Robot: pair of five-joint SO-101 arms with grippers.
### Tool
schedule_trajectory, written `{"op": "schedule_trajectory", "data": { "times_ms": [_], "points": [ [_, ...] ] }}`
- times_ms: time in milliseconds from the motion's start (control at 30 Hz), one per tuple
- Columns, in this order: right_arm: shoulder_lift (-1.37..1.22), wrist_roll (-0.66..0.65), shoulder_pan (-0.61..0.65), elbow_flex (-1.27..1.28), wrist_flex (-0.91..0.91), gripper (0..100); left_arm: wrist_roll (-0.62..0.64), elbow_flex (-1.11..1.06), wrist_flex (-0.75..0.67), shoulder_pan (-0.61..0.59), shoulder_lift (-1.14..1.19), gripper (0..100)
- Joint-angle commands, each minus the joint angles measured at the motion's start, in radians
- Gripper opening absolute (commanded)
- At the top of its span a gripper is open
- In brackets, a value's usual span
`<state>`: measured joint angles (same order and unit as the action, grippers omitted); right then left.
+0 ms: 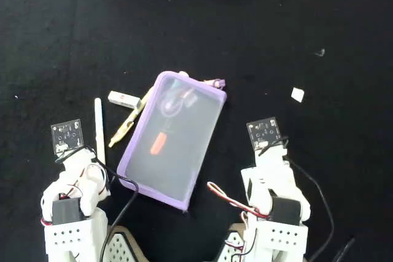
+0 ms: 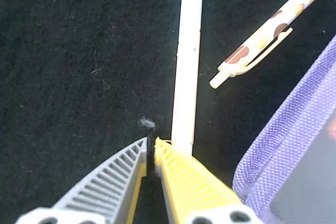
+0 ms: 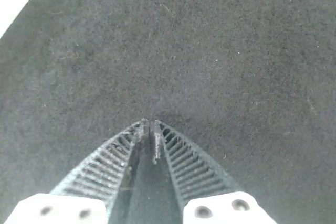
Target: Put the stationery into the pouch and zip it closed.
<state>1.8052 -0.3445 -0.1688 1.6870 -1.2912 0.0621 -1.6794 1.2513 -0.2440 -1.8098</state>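
Jaws on both arms are pinched together, gripping nothing. We see the purple pouch (image 1: 172, 142) flat on the tabletop (image 1: 307, 29), with a white stick (image 1: 98, 128), spotted pen (image 1: 130, 122) and eraser (image 1: 123, 99) lying just beside the pouch, outside it.

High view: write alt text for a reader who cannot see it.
A purple pouch lies slanted on a black table, with a white pen, a spotted pen and a small white block loose beside it. The left arm sits at the near edge by the white pen, the right arm on the pouch's other side.
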Motion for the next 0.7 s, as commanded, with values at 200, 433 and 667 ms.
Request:
{"op": "schedule_trajectory", "data": {
  "times_ms": [200,433,667],
  "points": [
    [0.073,0.002,-0.012,-0.002,-0.006,1.3,0.0,-0.019,0.003,-0.004,-0.009,3],
    [0.073,0.002,-0.012,-0.002,-0.006,1.3,0.0,-0.019,0.003,-0.004,-0.009,3],
    [0.073,0.002,-0.011,-0.002,-0.006,1.3,0.0,-0.019,0.003,0.001,-0.009,3]
  ]
}}
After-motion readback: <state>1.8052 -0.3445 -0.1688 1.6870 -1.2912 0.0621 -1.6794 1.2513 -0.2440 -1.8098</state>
